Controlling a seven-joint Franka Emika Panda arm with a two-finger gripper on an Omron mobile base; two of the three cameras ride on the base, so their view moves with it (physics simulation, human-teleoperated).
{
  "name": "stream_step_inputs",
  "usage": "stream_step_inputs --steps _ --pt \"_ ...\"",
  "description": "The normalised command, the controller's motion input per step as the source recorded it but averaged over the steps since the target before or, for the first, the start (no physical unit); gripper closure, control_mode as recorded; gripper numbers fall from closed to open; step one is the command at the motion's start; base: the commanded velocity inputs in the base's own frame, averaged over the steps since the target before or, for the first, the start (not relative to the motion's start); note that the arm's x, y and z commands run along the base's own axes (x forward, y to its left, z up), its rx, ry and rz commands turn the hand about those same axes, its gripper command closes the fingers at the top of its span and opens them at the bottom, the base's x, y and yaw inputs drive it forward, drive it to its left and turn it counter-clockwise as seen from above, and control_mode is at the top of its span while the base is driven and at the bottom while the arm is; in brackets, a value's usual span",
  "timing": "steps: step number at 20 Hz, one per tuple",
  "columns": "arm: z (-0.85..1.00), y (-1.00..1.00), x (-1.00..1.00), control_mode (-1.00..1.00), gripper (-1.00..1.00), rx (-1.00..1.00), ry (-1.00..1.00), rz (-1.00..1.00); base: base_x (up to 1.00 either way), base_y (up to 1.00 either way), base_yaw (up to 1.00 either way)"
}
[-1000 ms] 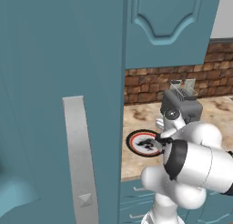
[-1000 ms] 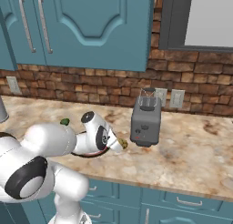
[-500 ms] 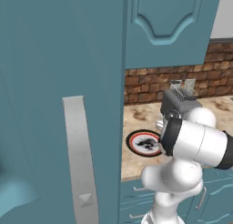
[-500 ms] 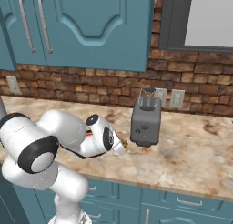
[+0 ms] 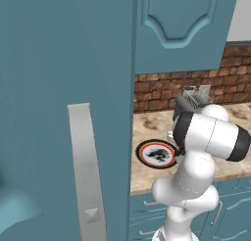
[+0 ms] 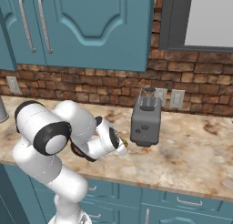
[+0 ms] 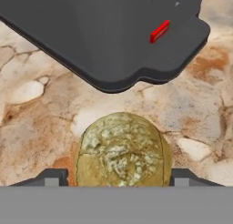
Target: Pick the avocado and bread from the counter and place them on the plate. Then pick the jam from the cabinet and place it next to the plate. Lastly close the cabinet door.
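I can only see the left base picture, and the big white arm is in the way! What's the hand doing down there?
Observer: The gripper is down low with a round, crusty bread between its two fingertips.
Child: Is the bread on the plate?
Observer: No. In the hand view it lies on the bare counter.
Child: What's next to it?
Observer: The dark grey toaster. Its base sits just beyond the bread, close to it. I can't tell whether the fingers are squeezing.
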Motion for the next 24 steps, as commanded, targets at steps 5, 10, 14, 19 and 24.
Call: stream_step_inputs --steps 5,10,14,19,24 --pt "-0.17 0.0 0.1 -1.0 1.0 0.0 0.0 0.0 0.0 0.0 0.0" --pt "-0.02 0.0 0.03 -1.0 1.0 0.0 0.0 0.0 0.0 0.0 0.0" --pt "0.26 0.0 -0.09 -1.0 1.0 0.02 0.02 0.0 0.0 0.0 0.0" --pt "0.53 0.0 -0.1 -1.0 1.0 0.05 0.11 0.0 0.0 0.0 0.0" --pt "0.91 0.0 -0.01 -1.0 1.0 0.06 0.1 0.0 0.0 0.0 0.0"
